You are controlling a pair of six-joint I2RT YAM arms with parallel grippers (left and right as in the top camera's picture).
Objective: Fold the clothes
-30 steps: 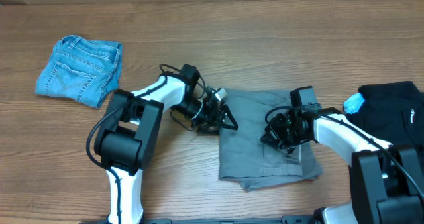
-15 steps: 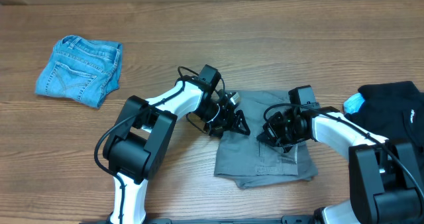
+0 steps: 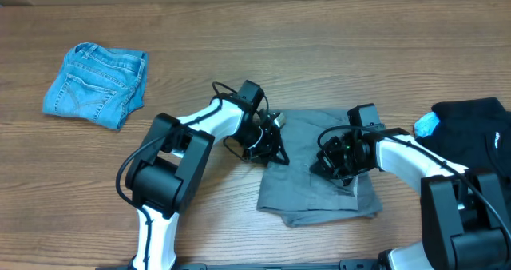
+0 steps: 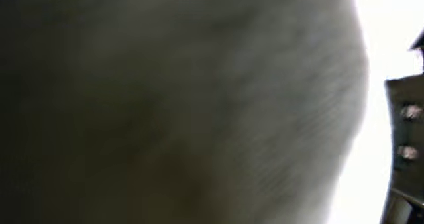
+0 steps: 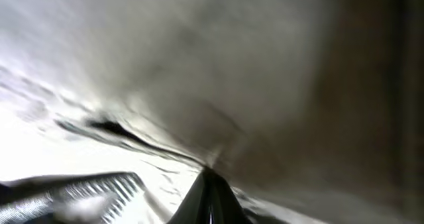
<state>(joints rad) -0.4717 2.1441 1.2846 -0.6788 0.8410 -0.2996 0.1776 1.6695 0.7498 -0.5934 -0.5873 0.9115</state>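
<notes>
The grey shorts [image 3: 319,192] lie partly folded at the table's middle. My left gripper [image 3: 275,153] sits at their left edge, its fingers drawn together on the cloth there. The left wrist view is filled by blurred grey cloth [image 4: 199,105], and the jaws are hidden in it. My right gripper [image 3: 335,163] rests on the shorts' upper right part. In the right wrist view its fingers [image 5: 211,199] meet in a point, shut on a crease of the grey cloth [image 5: 252,85]. The light-blue denim shorts [image 3: 97,83] lie folded at far left. A black garment [image 3: 471,138] lies at the right edge.
A small light-blue object [image 3: 425,125] rests against the black garment's left side. The wooden table [image 3: 263,54] stretches behind the arms. Both arm bases stand at the table's near edge.
The left gripper moved right to the grey shorts' left edge and closed its fingers there. The shorts slid and bunched a little to the left. The right gripper stayed in place.
</notes>
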